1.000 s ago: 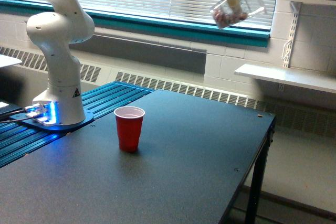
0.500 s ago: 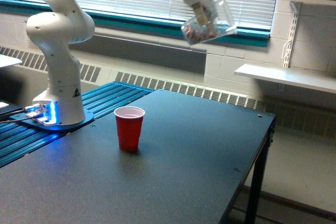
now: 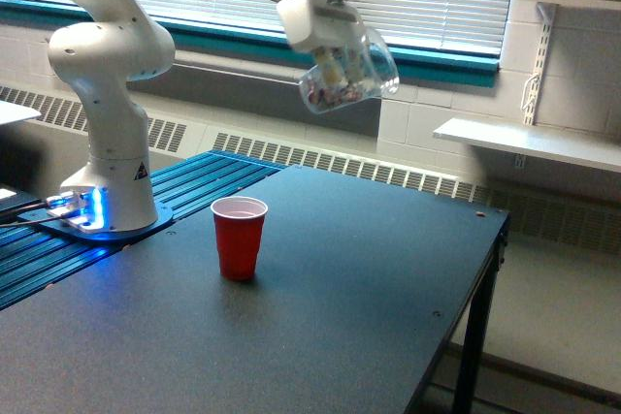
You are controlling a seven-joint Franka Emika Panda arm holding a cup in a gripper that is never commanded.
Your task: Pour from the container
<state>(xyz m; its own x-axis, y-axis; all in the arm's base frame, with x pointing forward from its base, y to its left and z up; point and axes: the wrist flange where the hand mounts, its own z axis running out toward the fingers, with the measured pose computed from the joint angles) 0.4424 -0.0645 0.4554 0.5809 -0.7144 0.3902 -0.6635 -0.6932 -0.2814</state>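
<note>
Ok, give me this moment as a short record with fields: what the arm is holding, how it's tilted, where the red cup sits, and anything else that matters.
gripper: shut on the clear container
clear container: held tilted, high above the table, small reddish-brown and white pieces inside
red cup: upright, open, standing on the table, below and toward the exterior view's left of the container
table: dark top
pouring: none visible yet

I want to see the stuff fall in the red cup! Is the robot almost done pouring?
Not yet. Done: the clear cup is picked up and held by the gripper, high above the table. In hand: it is tilted, with its small pieces at the lower end. Left: it is off toward the exterior view's right of the red cup, so it probably needs to get over it, then tip further. Nothing is falling.
</note>
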